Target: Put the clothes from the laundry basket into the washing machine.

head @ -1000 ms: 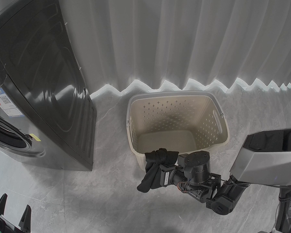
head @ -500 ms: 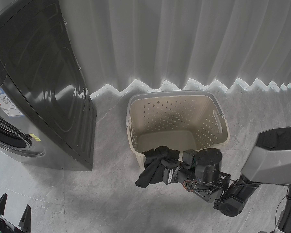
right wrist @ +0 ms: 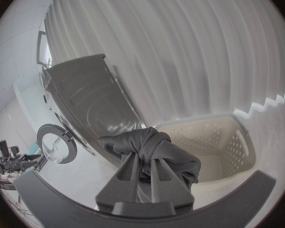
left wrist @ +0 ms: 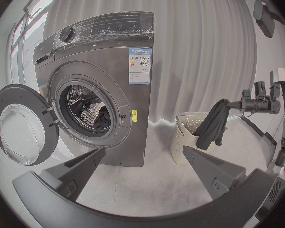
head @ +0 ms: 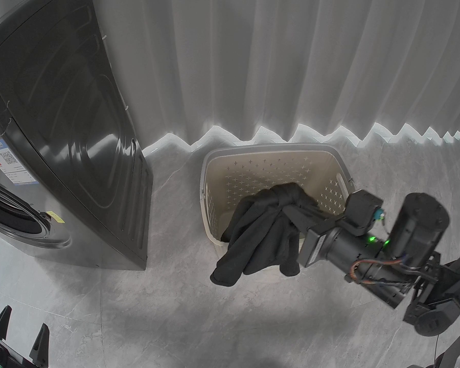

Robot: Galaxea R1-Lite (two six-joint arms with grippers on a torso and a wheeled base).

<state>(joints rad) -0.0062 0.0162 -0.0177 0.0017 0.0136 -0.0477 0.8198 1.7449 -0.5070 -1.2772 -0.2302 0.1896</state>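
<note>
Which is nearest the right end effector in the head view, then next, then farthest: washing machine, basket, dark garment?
1. Dark garment, clamped in the right end effector.
2. Basket, directly under the garment.
3. Washing machine, far off at left.

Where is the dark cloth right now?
In the head view the cloth hangs from the right tool, over the basket on the robot's right, with the washer to the left.

Grey marbled floor (head: 163,307): washing machine (head: 71,129) at left; laundry basket (head: 271,148) near it, apart.
</note>
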